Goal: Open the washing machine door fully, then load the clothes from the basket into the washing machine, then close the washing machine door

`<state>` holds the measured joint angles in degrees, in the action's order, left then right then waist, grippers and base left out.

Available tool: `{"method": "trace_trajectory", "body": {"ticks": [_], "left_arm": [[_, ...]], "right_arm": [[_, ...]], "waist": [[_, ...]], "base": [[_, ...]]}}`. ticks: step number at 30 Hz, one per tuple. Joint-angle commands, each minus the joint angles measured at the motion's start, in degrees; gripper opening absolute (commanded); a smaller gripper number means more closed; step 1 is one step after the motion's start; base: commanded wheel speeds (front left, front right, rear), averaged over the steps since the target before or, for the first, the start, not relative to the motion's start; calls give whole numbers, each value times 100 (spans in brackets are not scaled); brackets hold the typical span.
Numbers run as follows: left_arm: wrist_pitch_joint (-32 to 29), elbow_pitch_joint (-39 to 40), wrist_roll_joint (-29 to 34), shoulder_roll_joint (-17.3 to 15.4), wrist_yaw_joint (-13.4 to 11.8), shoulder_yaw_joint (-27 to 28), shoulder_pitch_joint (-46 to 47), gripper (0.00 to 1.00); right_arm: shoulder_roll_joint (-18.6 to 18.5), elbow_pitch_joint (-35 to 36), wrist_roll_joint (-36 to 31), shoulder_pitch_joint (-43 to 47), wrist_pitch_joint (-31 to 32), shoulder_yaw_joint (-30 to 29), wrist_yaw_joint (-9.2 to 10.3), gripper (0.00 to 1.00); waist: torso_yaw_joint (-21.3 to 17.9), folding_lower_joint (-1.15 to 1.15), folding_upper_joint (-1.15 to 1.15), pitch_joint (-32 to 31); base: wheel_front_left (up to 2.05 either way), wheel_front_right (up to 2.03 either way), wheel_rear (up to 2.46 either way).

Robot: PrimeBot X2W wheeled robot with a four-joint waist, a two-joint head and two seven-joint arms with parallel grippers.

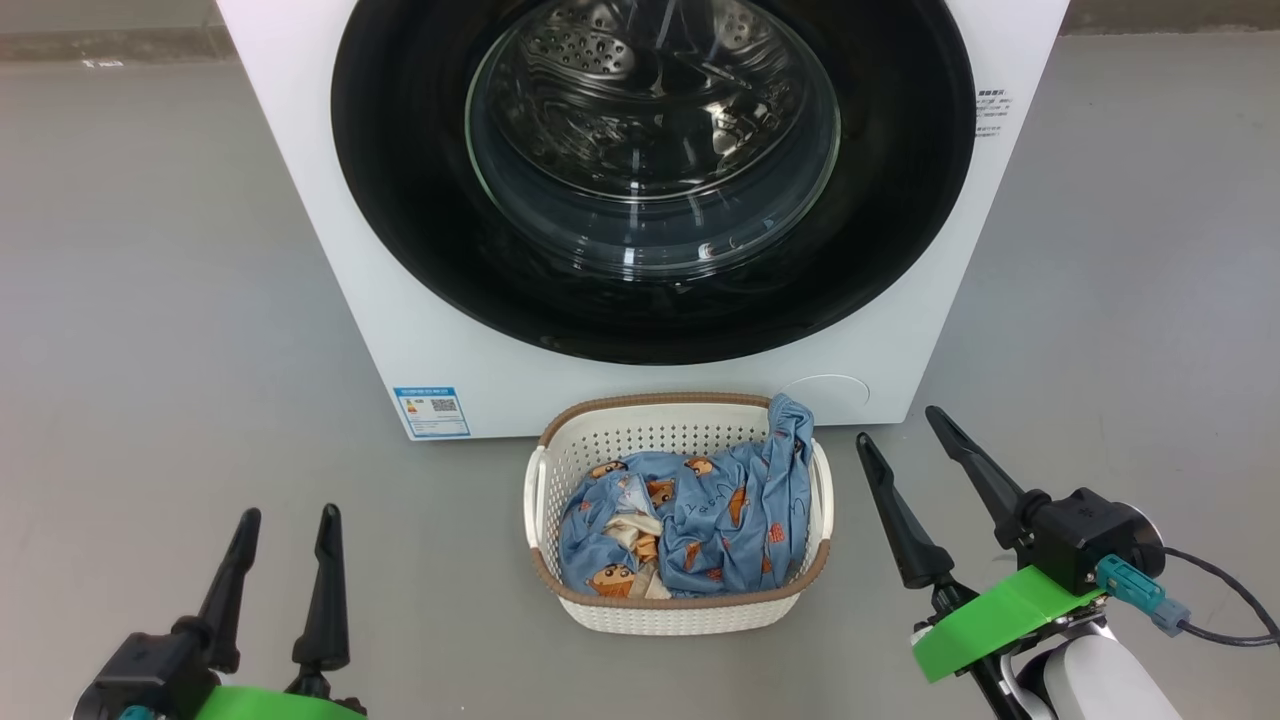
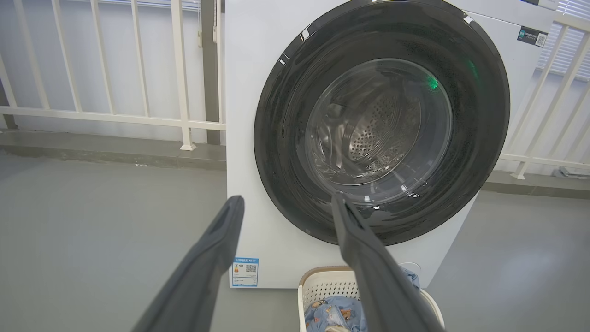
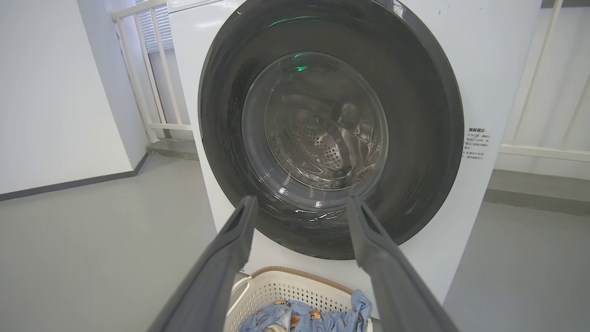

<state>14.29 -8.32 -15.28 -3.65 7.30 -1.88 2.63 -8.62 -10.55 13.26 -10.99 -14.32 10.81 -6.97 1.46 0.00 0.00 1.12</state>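
washing machine [image 1: 480,370]: at 12 o'clock, front square to the robot.
washing machine door [image 1: 900,200]: shut flush, so opening it comes first imo.
basket [image 1: 650,402]: on the floor at the machine's 6 o'clock, handy for a short carry.
clothes [image 1: 720,510]: bundled in the basket, one corner over the rim at 1 o'clock.
right gripper [image 1: 900,426]: 3 o'clock of the basket, fingers wide, empty.
left gripper [image 1: 289,513]: 8 o'clock, same deal.

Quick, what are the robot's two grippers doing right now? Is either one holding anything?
Left gripper: open, fingers apart, holding nothing.
Right gripper: open, fingers apart, holding nothing.
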Motion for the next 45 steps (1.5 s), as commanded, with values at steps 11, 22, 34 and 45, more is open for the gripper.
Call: {"method": "trace_trajectory", "body": {"ticks": [11, 22, 34, 45], "left_arm": [[71, 135, 59, -125, 19, 216, 273, 100], [71, 114, 75, -127, 19, 233, 286, 100], [71, 69, 89, -136, 19, 236, 315, 100], [71, 44, 112, -138, 19, 234, 323, 100]], "right_arm": [[40, 138, -52, -198, -68, 73, -52, 100], [80, 111, -60, -197, -68, 35, -52, 100], [79, 104, -46, -221, -68, 26, -52, 100], [74, 90, -29, -232, -68, 44, -52, 100]], "waist": [[-4, 0, 0, 18], [-8, 0, 0, 32], [-5, 0, 0, 61], [6, 0, 0, 64]], "base": [[0, 0, 0], [0, 0, 0], [19, 19, -37], [95, 95, -190]]}}
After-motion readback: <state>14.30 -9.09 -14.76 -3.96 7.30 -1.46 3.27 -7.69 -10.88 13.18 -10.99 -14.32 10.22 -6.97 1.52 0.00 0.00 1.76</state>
